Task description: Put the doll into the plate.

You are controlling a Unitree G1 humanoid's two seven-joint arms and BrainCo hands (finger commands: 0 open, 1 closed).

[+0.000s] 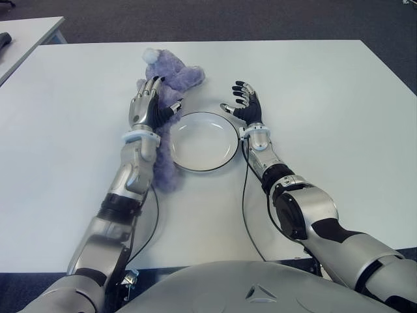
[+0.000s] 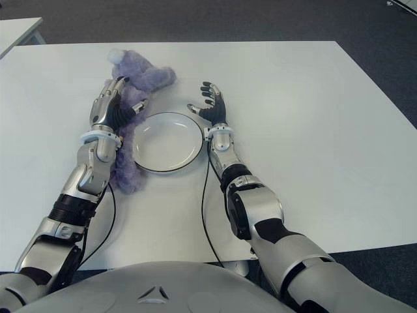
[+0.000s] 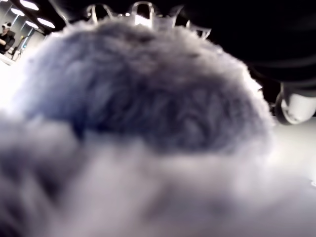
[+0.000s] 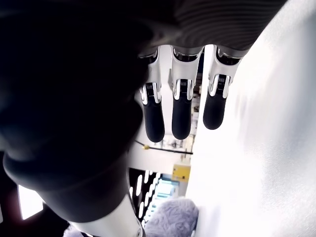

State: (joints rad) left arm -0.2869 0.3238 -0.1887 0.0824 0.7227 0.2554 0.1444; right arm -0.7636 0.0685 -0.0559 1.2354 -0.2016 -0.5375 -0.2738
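Purple plush doll [image 1: 171, 79] lies beside the empty white plate [image 1: 203, 141], left hand [image 1: 148, 103] open over it, right hand [image 1: 244, 103] spread.

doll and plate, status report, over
Left hand open over fluffy purple plush doll. Right hand open beside round white plate. Plate empty, nothing in the way.

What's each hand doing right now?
Left hand: over the purple doll, fingers extended, not grasping it.
Right hand: open, empty, beside the plate.
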